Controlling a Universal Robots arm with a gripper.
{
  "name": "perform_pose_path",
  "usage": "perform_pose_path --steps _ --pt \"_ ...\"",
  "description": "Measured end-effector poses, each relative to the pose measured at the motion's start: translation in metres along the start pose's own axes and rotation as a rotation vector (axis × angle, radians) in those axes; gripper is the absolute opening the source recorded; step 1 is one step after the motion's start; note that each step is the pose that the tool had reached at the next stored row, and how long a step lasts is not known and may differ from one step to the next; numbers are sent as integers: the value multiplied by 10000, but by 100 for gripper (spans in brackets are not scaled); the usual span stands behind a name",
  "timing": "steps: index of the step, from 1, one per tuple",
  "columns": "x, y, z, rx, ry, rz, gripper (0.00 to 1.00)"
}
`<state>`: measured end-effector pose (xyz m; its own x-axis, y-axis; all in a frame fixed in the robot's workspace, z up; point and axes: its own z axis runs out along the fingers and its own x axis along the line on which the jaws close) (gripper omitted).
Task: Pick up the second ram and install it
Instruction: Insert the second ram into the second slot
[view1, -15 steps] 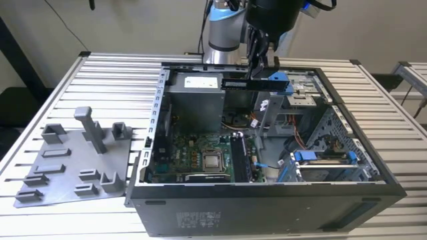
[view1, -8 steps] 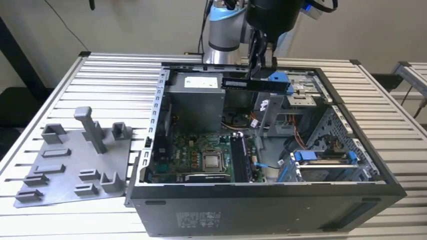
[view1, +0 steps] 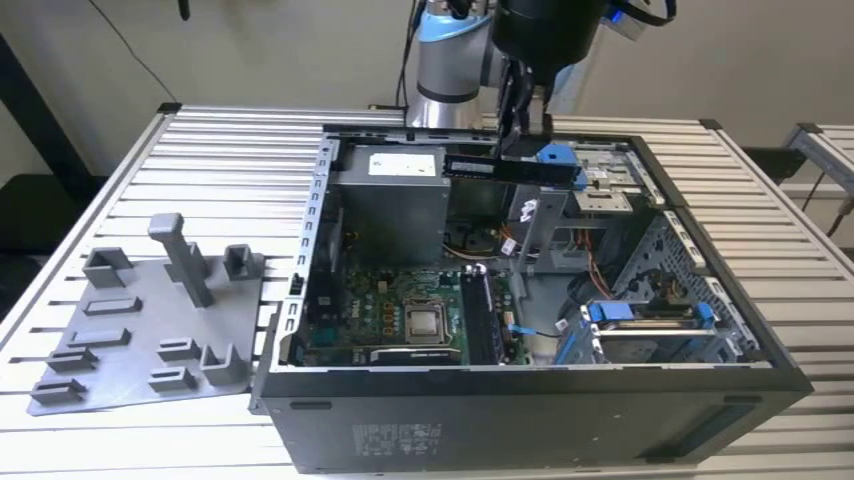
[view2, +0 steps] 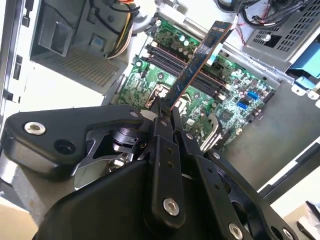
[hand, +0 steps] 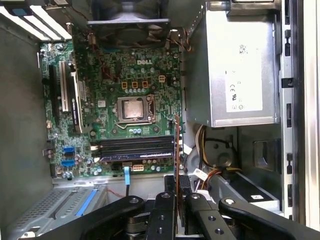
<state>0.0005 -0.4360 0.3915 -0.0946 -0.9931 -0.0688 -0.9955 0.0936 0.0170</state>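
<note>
My gripper (view1: 518, 135) hangs over the back half of the open computer case (view1: 534, 385) and is shut on the second ram (view1: 514, 167), a slim dark stick held level in the air. In the second wrist view the ram (view2: 197, 62) juts out from between the fingers (view2: 161, 117) of the gripper (view2: 166, 111) and points over the motherboard. The first wrist view has the ram (hand: 176, 145) edge-on, clamped in the gripper (hand: 178, 182), hovering beside the long black memory slots (hand: 132, 146), well above them. Those slots (view1: 481, 315) lie low in the case.
The motherboard (view1: 387, 315) with its processor socket (hand: 133, 108) covers the case floor. A grey power supply box (view1: 390, 200) stands at the back and a blue-tabbed drive cage (view1: 641, 318) on the exterior view's right. A grey fixture plate (view1: 140, 340) lies on the slatted table (view1: 227, 140).
</note>
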Motion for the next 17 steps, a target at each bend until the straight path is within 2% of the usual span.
perform_pose_path --steps 4,11,13,17 --pt "0 0 2 35 -11 493 14" --pt "0 0 2 114 -29 1658 14" --pt "0 -1 3 125 -30 1820 14" --pt "0 -3 4 128 -32 1858 14"
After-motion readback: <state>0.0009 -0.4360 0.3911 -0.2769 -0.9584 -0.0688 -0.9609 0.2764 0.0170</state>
